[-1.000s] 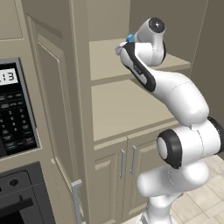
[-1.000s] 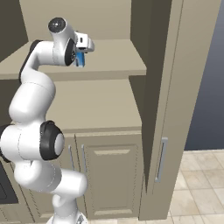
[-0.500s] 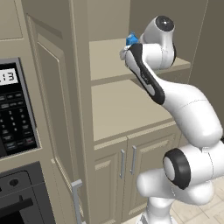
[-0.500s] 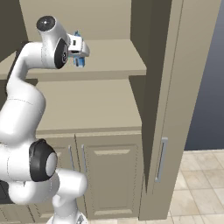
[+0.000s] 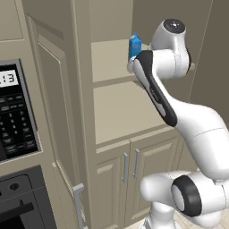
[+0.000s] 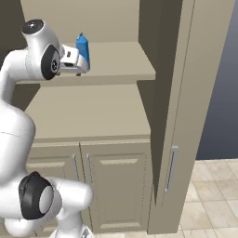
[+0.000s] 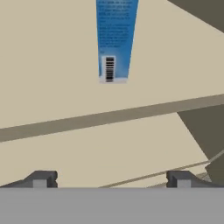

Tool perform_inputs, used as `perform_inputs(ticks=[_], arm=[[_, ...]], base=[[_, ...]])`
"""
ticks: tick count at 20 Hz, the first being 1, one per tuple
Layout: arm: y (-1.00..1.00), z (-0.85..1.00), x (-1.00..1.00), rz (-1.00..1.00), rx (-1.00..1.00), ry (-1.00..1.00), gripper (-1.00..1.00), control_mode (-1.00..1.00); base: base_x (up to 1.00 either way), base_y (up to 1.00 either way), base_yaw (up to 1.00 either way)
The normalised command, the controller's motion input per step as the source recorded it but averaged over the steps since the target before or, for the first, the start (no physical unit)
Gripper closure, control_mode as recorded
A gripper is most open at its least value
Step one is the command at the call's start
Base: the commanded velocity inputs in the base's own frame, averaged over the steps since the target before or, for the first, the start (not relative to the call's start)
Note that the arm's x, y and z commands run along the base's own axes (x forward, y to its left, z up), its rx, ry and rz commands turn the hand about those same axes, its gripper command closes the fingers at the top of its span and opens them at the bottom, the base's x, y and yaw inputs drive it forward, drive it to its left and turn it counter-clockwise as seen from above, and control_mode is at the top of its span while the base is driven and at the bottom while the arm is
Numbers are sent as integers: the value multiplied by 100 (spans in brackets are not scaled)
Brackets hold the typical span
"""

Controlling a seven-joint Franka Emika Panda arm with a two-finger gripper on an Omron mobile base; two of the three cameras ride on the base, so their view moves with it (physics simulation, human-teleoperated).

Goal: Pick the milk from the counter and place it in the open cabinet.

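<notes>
The gripper (image 7: pixel 111 178) is released, its two dark finger tips spread wide apart with nothing between them. In the right base view the gripper (image 6: pixel 79 62) sits at the front edge of the upper shelf, just beside the carton.

Ahead of the open fingers stands the small blue gable-top milk carton with white markings (image 7: pixel 114 39), upright on the flat tan upper shelf (image 6: pixel 121 65) of the tall beige open cabinet (image 5: pixel 112 120). A barcode shows near the carton's base in the hand view. From the left base camera the milk carton (image 5: pixel 134 46) peeks out just behind the arm's white wrist; from the right base camera the carton (image 6: pixel 82 50) stands free on the shelf, set back a little from its front edge.

Below the lower shelf are two panelled beige doors with silver bar handles (image 5: pixel 130 163). Left of the cabinet, a black microwave panel (image 5: pixel 15 116) sits above a black oven (image 5: pixel 22 201).
</notes>
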Motion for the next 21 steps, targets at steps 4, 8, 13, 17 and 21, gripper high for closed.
perform_inputs(ticks=[4,8,13,17,21], arm=[[0,-39,-72,-5,0,16,-100,-100],[0,-16,-71,-3,0,7,-100,-100],[0,-2,-80,-3,0,4,-100,-100],[0,0,-85,-3,1,1,-100,-100],[0,0,-72,-2,0,0,-100,-100]], base=[[0,0,0],[0,0,0],[0,0,0],[0,0,0],[0,0,0]])
